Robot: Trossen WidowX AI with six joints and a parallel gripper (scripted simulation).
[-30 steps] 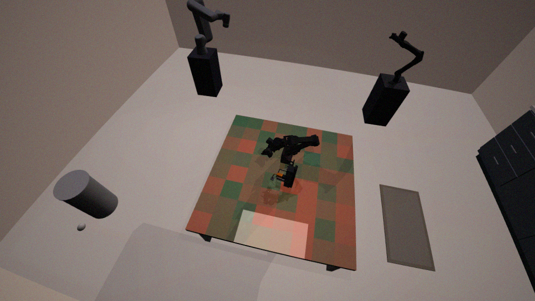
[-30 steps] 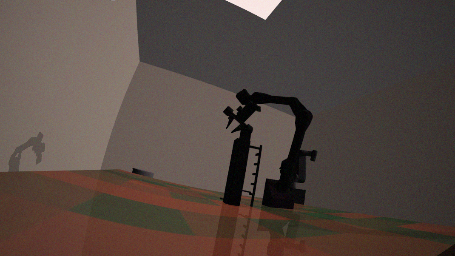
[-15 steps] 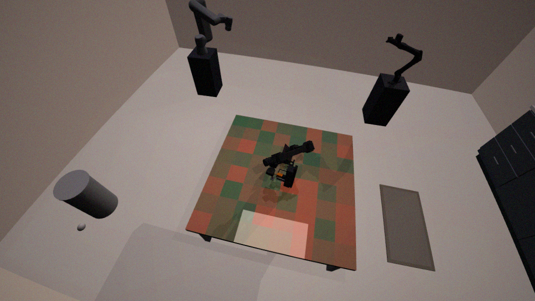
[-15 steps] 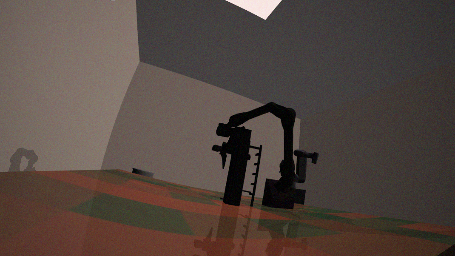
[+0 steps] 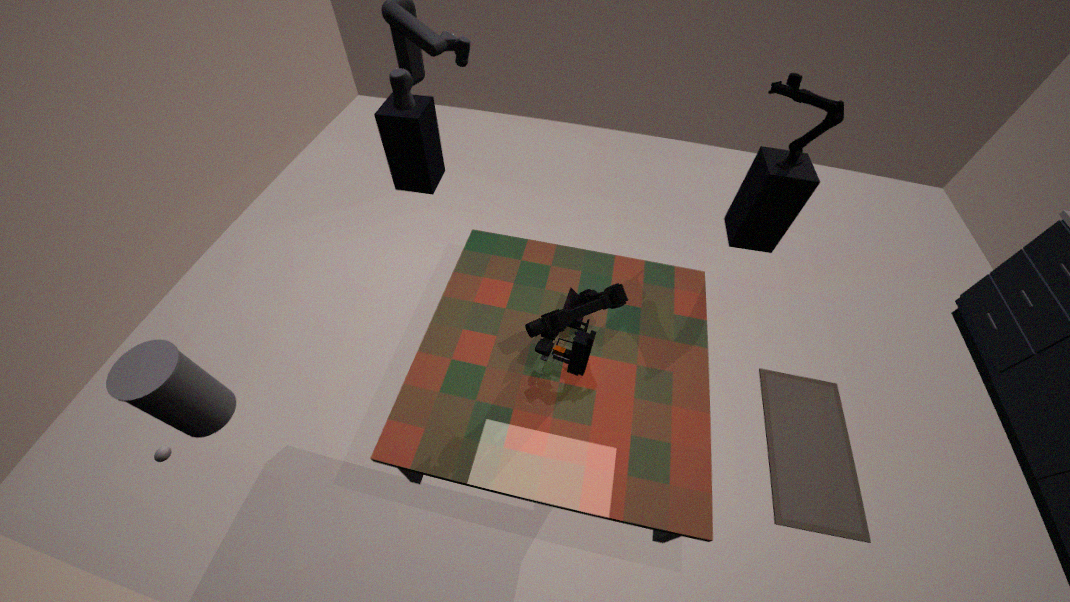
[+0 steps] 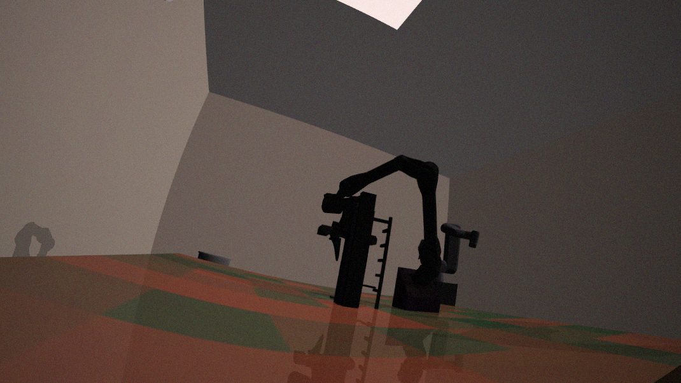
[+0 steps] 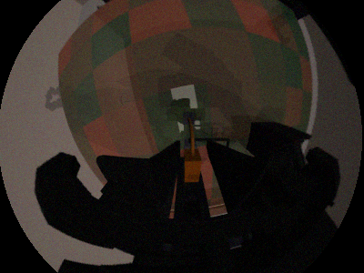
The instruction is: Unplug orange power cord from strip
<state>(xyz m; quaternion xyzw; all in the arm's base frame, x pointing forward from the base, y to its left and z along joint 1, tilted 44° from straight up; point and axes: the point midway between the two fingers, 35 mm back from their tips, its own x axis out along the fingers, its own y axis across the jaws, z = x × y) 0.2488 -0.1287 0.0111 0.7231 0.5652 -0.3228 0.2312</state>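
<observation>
In the wrist view, the end effector [image 7: 193, 197] is hanging partly open and gripping nothing; its two dark fingers are standing on either side of the orange plug [image 7: 192, 168], apart from it. The plug is sitting just ahead of the fingers, and a thin orange power cord [image 7: 192, 133] is running away from it over the checkered surface [image 7: 158, 18]. In the exterior view, the power strip [image 6: 354, 247] is standing upright on the surface, with the end effector beside its upper part. Farther back, the arm [image 6: 419, 190] is arching from its base.
</observation>
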